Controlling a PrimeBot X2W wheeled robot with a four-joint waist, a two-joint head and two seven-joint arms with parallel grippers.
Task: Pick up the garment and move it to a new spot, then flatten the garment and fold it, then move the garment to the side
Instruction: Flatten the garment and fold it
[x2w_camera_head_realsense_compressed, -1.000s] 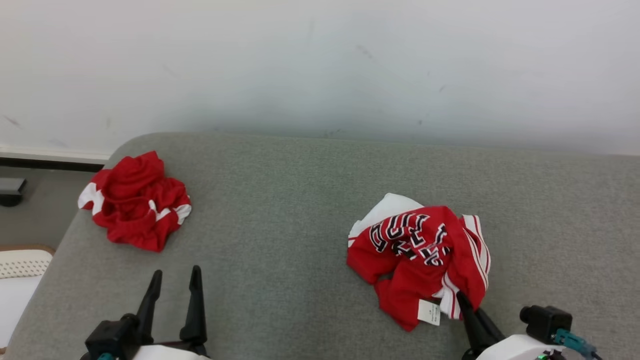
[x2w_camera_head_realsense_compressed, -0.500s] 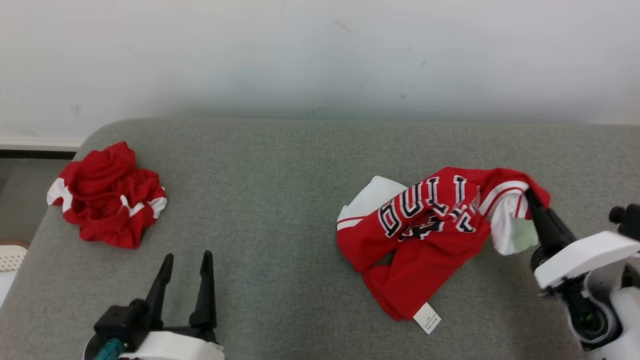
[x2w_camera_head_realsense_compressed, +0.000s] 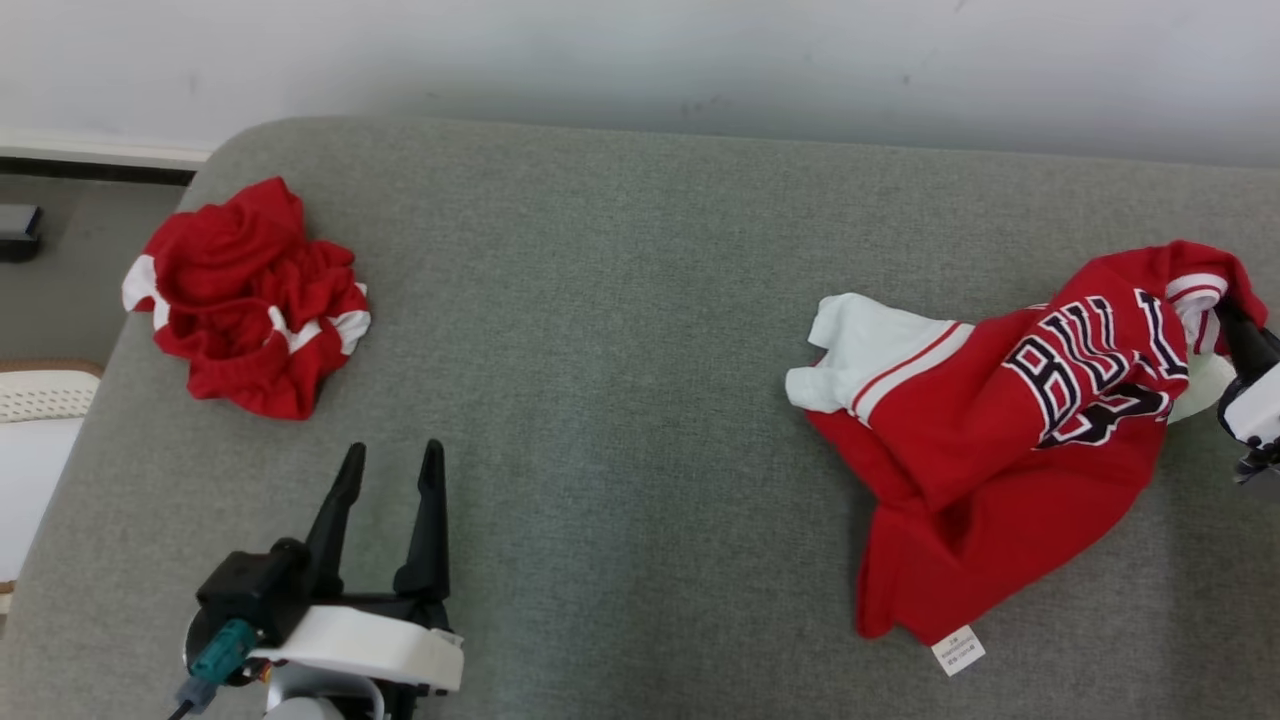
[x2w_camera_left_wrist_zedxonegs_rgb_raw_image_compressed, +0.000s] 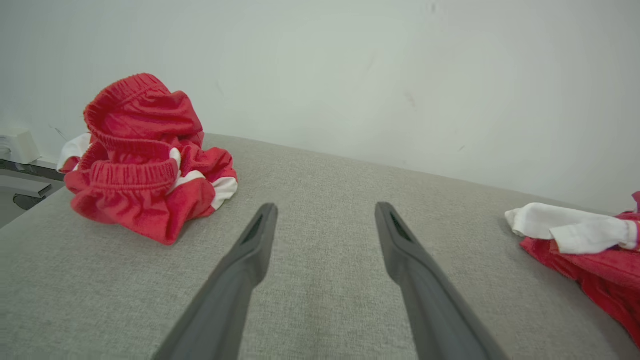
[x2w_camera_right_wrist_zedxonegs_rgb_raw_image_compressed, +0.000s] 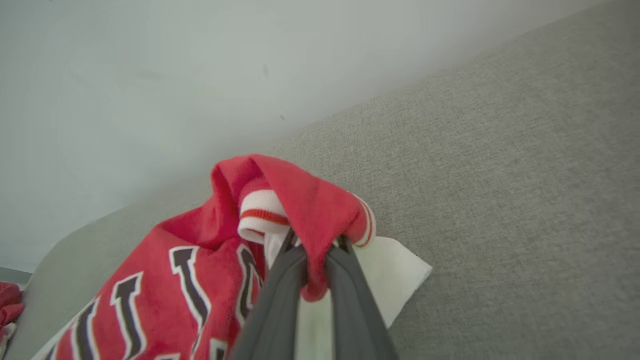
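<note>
The garment (x2w_camera_head_realsense_compressed: 1010, 430) is a red jersey with white trim and black-and-white lettering, stretched across the right side of the grey surface (x2w_camera_head_realsense_compressed: 620, 330). Its upper right edge is pinched in my right gripper (x2w_camera_head_realsense_compressed: 1228, 310), which is shut on the cloth at the frame's right edge. In the right wrist view the two fingers close on a red fold (x2w_camera_right_wrist_zedxonegs_rgb_raw_image_compressed: 315, 240) of the garment, lifted a little off the surface. My left gripper (x2w_camera_head_realsense_compressed: 390, 465) rests open at the lower left, nothing between its fingers (x2w_camera_left_wrist_zedxonegs_rgb_raw_image_compressed: 250, 250). The garment's white sleeve (x2w_camera_left_wrist_zedxonegs_rgb_raw_image_compressed: 565, 227) lies far to its right.
A second crumpled red and white garment (x2w_camera_head_realsense_compressed: 250, 295) lies at the back left of the grey surface, also ahead-left of the left gripper (x2w_camera_left_wrist_zedxonegs_rgb_raw_image_compressed: 145, 160). A white wall (x2w_camera_head_realsense_compressed: 640, 60) runs behind. The surface's left edge drops to a floor with a white mesh object (x2w_camera_head_realsense_compressed: 40, 395).
My right gripper has dragged the garment's edge up and to the right, stretching the crumpled jersey out. The head camera has shifted too. The left gripper stays open.
</note>
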